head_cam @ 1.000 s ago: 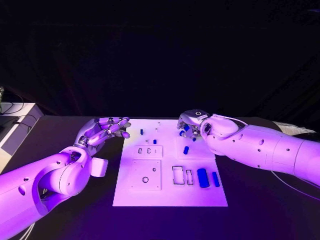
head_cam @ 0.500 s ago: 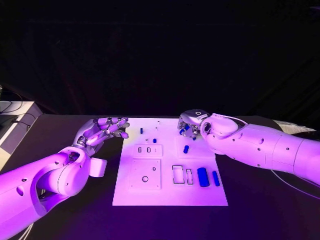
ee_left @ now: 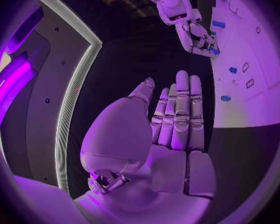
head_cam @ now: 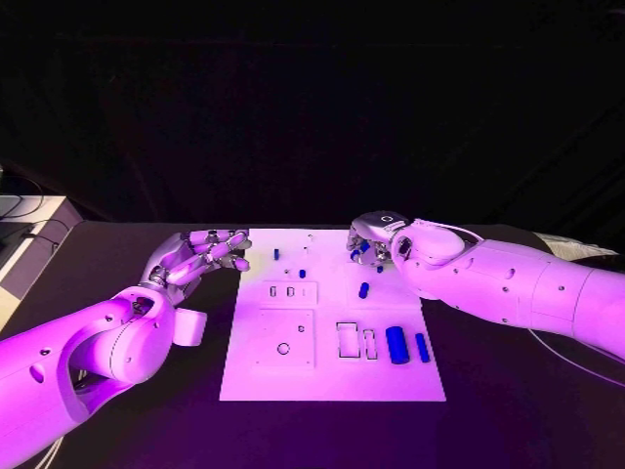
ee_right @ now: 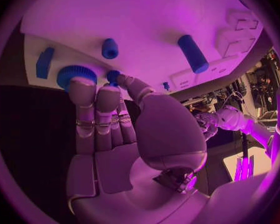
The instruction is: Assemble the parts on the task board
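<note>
Hidden and unclear parts

The right hand [head_cam: 370, 240] covers small blue parts at the white task board's [head_cam: 334, 376] far edge; its grip stays unclear.

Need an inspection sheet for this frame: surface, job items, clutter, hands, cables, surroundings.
Surface: black table, bare where visible.
Job's things: white task board at centre; small blue parts lying on it; round ribbed blue part at the right hand's fingertips.
Clutter: nothing seen.
Hands: left hand open beside the board's left edge; right hand over the board's far right, hold unclear.
Cables: thin cable near the right arm.
Surroundings: dark backdrop; pale cabinet at far left.
</note>
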`<act>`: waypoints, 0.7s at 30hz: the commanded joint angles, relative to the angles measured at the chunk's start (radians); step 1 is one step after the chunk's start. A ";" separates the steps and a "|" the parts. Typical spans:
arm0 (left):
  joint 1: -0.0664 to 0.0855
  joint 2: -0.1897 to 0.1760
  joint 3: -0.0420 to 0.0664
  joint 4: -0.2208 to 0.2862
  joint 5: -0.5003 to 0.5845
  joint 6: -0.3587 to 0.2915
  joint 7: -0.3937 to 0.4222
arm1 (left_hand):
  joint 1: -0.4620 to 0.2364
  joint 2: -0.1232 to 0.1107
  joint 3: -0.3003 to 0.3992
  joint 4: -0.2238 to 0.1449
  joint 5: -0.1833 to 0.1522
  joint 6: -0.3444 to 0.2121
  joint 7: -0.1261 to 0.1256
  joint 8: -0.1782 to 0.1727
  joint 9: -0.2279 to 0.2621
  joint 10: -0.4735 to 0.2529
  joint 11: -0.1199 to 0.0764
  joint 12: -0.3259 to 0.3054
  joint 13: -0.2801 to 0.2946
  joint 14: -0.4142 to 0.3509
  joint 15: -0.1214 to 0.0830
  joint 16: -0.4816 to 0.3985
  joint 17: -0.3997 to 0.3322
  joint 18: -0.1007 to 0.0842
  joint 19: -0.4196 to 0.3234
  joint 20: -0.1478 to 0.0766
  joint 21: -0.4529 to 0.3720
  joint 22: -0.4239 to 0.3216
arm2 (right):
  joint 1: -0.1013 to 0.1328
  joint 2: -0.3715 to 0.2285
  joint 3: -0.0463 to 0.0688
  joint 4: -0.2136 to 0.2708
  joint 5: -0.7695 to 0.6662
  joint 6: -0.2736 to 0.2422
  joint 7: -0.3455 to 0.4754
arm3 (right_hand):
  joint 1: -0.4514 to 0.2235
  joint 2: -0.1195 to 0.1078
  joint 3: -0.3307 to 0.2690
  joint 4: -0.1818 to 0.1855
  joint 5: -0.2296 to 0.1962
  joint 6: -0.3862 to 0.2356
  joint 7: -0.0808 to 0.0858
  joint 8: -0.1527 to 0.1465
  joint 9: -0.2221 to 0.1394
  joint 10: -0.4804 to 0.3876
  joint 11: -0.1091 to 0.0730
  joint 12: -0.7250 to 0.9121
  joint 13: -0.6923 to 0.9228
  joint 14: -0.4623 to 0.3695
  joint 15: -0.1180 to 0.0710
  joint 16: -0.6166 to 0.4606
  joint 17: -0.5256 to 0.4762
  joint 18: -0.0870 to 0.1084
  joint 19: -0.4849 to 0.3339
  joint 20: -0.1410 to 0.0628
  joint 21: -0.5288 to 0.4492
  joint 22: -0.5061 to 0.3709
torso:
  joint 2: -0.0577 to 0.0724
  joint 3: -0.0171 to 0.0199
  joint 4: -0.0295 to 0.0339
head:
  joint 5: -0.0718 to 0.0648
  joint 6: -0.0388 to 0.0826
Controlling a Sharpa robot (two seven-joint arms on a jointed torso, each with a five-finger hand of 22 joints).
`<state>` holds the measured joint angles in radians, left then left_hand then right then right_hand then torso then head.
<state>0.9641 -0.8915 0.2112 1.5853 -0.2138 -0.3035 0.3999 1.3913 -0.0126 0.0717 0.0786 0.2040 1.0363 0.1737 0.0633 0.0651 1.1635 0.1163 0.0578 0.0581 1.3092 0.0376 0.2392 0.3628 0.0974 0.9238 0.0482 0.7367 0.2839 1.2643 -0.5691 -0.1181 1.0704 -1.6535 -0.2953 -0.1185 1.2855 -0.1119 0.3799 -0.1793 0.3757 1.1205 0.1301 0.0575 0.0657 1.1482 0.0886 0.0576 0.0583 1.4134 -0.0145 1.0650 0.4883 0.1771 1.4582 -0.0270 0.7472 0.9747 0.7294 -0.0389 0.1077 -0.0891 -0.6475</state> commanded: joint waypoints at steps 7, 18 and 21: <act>-0.002 0.004 0.001 -0.004 -0.004 0.022 0.000 | -0.007 0.005 -0.010 -0.002 -0.004 -0.004 0.000 0.001 -0.001 -0.008 -0.002 0.002 0.002 0.002 0.006 -0.004 0.002 0.002 -0.003 0.006 0.003 -0.003 | -0.005 -0.002 -0.003 0.000 -0.019 0.003 -0.014 | 0.032 0.048 0.049 -0.016 -0.052 0.064 -0.005 0.008 0.005 0.123 -0.030 0.000 0.004 0.002 -0.023 0.010 0.003 -0.006 0.041 -0.016 0.146 0.126 | 0.002 -0.0005 0.0036 | -0.004 -0.001; -0.004 0.005 0.001 -0.008 -0.004 0.021 0.000 | -0.005 0.007 -0.010 -0.003 -0.004 -0.004 0.000 0.001 -0.001 -0.007 -0.002 0.002 0.001 0.002 0.006 -0.005 0.002 0.002 -0.003 0.006 0.003 -0.004 | -0.005 -0.005 -0.001 0.024 -0.014 -0.133 -0.027 | 0.032 0.077 0.069 -0.049 -0.072 0.088 -0.010 0.006 0.005 0.148 -0.036 0.000 0.003 -0.003 -0.028 0.034 0.023 -0.031 0.026 -0.030 0.239 0.248 | 0.002 -0.0016 0.0075 | -0.002 0.001; -0.004 0.004 0.001 -0.007 -0.004 0.021 0.000 | -0.005 0.007 -0.010 -0.003 -0.004 -0.004 0.000 0.001 -0.001 -0.007 -0.002 0.002 0.001 0.002 0.006 -0.005 0.002 0.002 -0.003 0.006 0.003 -0.004 | -0.005 -0.006 0.001 0.036 -0.016 -0.153 -0.036 | 0.030 0.078 0.067 -0.054 -0.074 0.091 -0.011 0.006 0.005 0.150 -0.038 0.000 0.003 -0.002 -0.028 0.036 0.025 -0.031 0.028 -0.029 0.237 0.264 | 0.002 -0.0020 0.0081 | 0.001 0.002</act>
<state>0.9607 -0.8889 0.2112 1.5762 -0.2141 -0.2995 0.3953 1.3913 -0.0126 0.0677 0.0745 0.2040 1.0363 0.1737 0.0633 0.0651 1.1635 0.1162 0.0578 0.0581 1.3092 0.0376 0.2392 0.3635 0.0974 0.9238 0.0482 0.7367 0.2809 1.2590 -0.5743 -0.1182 1.1004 -1.6567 -0.3917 -0.1362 1.3161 -0.0444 0.4448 -0.2279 0.3055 1.2048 0.1176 0.0653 0.0702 1.1966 0.0832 0.0555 0.0574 1.4154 -0.0376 1.0942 0.5120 0.1536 1.4608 -0.0459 0.9836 1.2366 0.7315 -0.0402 0.1149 -0.0910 -0.6461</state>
